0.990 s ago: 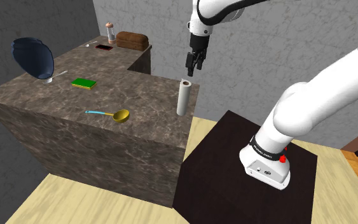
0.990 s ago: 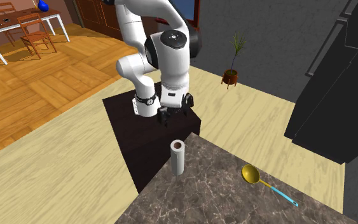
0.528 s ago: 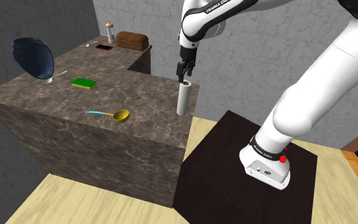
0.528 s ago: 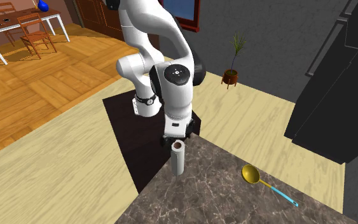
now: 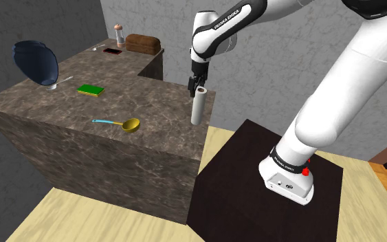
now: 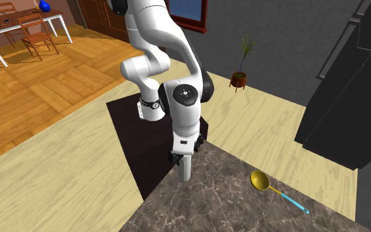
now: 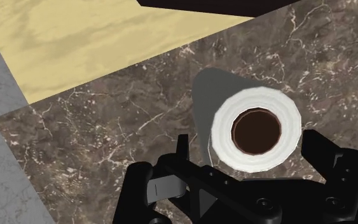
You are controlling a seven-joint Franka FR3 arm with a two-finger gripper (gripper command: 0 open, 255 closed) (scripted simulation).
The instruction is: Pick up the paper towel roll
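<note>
Having descended, the black gripper (image 5: 195, 85) now straddles the upright white paper towel roll (image 5: 198, 108), fingers apart, seemingly ready to clamp.

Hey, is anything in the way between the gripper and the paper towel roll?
Nothing visible. The open gripper sits right over the upright roll, a finger on each side of its top. The spoon lies apart on the counter.
</note>
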